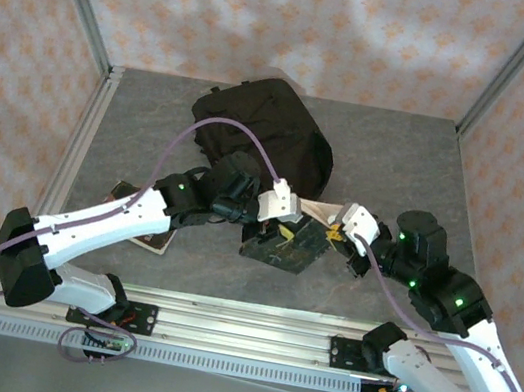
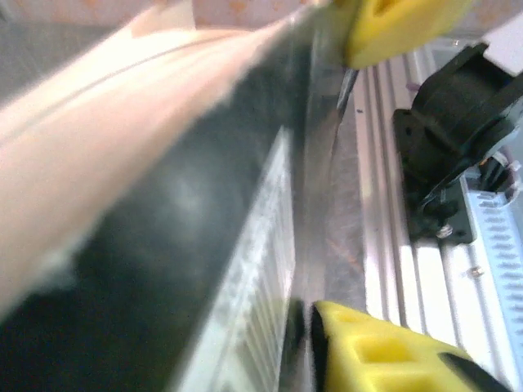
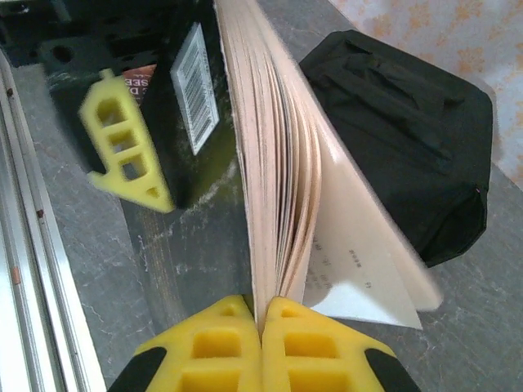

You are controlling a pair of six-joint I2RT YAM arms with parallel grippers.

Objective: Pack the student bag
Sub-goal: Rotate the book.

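Note:
The student bag (image 1: 265,134) is a large black backpack lying at the back middle of the table, and its side shows in the right wrist view (image 3: 409,122). In front of it a dark-covered book (image 1: 286,245) stands partly open, its pages fanned (image 3: 278,163). My right gripper (image 3: 261,322) is shut on a thin bunch of pages at the book's near edge (image 1: 339,232). My left gripper (image 1: 284,224) reaches in from the left. Its yellow fingers (image 2: 384,351) stand apart on either side of the book's cover edge (image 2: 270,245). One of these fingers (image 3: 124,140) lies against the barcode cover.
A second book (image 1: 140,227) lies flat under the left arm near the table's left side. An aluminium rail (image 1: 240,319) runs along the near edge with both arm bases on it. Patterned walls and metal posts enclose the table at the back and sides.

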